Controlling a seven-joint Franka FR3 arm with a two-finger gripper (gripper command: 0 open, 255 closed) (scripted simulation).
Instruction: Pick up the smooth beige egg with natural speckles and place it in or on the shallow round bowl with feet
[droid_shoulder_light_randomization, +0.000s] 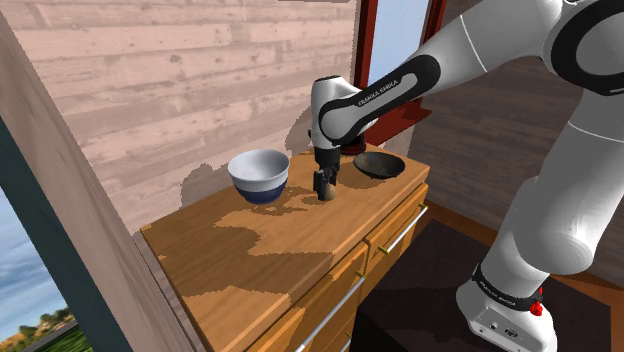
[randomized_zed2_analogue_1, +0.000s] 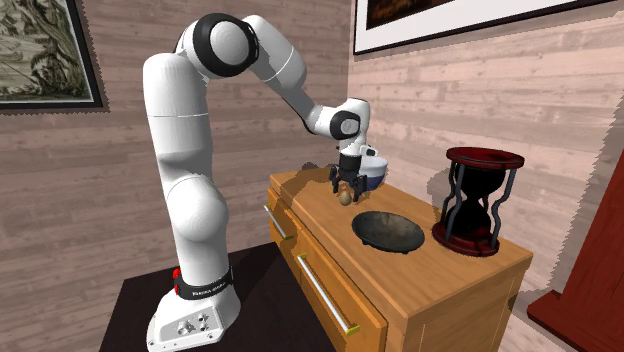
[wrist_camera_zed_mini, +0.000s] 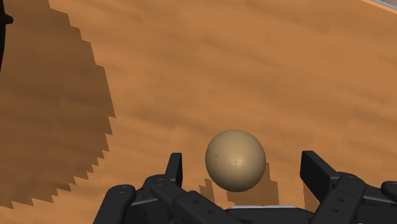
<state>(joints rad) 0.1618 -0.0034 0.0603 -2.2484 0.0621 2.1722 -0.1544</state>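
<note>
Wrist view: my end effector (wrist_camera_zed_mini: 245, 168), fingers apart, straddles the egg (wrist_camera_zed_mini: 235, 159); off-centre closing could roll it away.

— How much of the egg (randomized_zed2_analogue_1: 346, 196) can you read from the second exterior view?
— Little. It's too small there for me to tell any speckles, and my gripper (randomized_zed2_analogue_1: 345, 188) covers half the white bowl (randomized_zed2_analogue_1: 376, 170) behind it.
— And from the shoulder view?
— My fingers (droid_shoulder_light_randomization: 322, 187) stand before the egg; I can hardly make it out. My arm (droid_shoulder_light_randomization: 470, 50) crosses the red hourglass (droid_shoulder_light_randomization: 405, 116), and the picture's edge cuts my upper links.
— The dark bowl (droid_shoulder_light_randomization: 378, 165)?
— Underside hidden; I can't tell its feet.
</note>
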